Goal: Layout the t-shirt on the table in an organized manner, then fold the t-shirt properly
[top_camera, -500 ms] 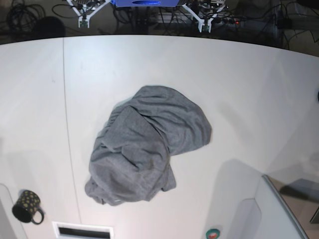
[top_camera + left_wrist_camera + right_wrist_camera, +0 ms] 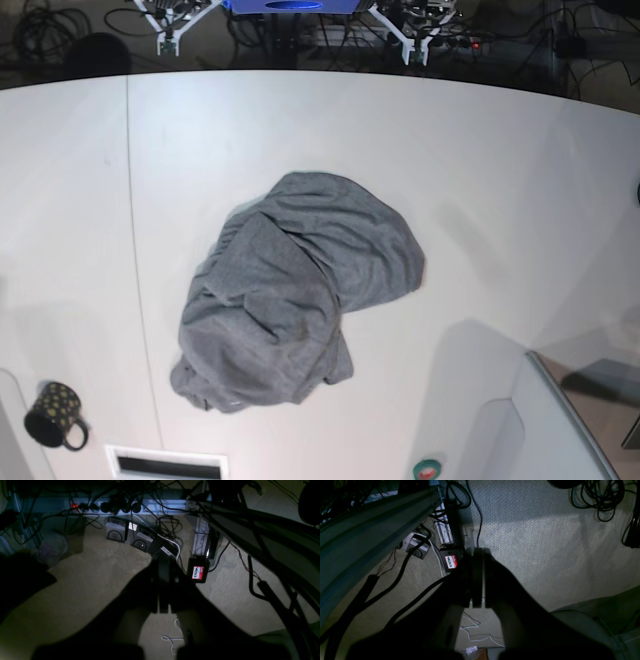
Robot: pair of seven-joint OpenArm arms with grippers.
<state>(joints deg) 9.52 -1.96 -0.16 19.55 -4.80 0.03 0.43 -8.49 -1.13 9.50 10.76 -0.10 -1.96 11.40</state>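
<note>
The grey t-shirt (image 2: 295,290) lies crumpled in a heap in the middle of the white table (image 2: 500,160); no sleeves or neckline can be made out. Both arms hang behind the table's far edge, well away from the shirt. My left gripper (image 2: 420,48) sits at the top right of the base view and my right gripper (image 2: 168,42) at the top left. In the left wrist view the left gripper (image 2: 163,585) is shut and holds nothing, above carpet. The right gripper (image 2: 477,577) in its wrist view is also shut and holds nothing.
A black dotted mug (image 2: 55,415) stands at the table's near left corner. A white slotted panel (image 2: 165,463) and a white device with a small button (image 2: 427,468) lie along the near edge. Cables and a power strip (image 2: 120,506) cover the floor behind the table.
The left gripper at the top right of the base view has shifted very slightly. The t-shirt and the right gripper have not moved.
</note>
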